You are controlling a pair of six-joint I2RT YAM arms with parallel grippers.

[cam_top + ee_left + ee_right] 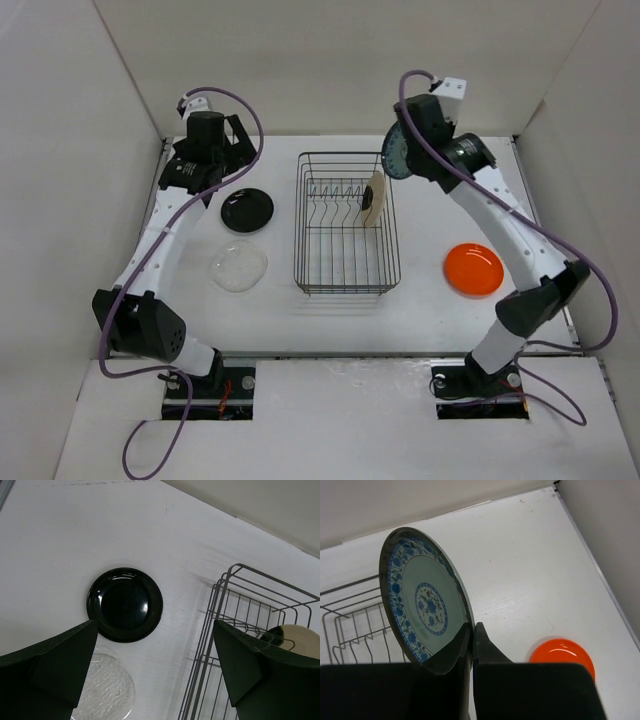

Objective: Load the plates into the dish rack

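Observation:
My right gripper (473, 626) is shut on the rim of the teal patterned plate (422, 597), held on edge above the table just right of the dish rack's far right corner (396, 155). The black wire dish rack (300, 232) stands mid-table with the cream plate (375, 200) upright among its prongs. The black plate (247, 209) and the clear glass plate (238, 266) lie flat left of the rack. The orange plate (473, 268) lies flat on the right. My left gripper (155, 665) is open and empty, above the table near the back edge of the black plate (125, 604).
White walls close in the table at the back and on both sides. The left arm (150, 250) runs along the left edge, the right arm (520, 240) arches over the right side near the orange plate.

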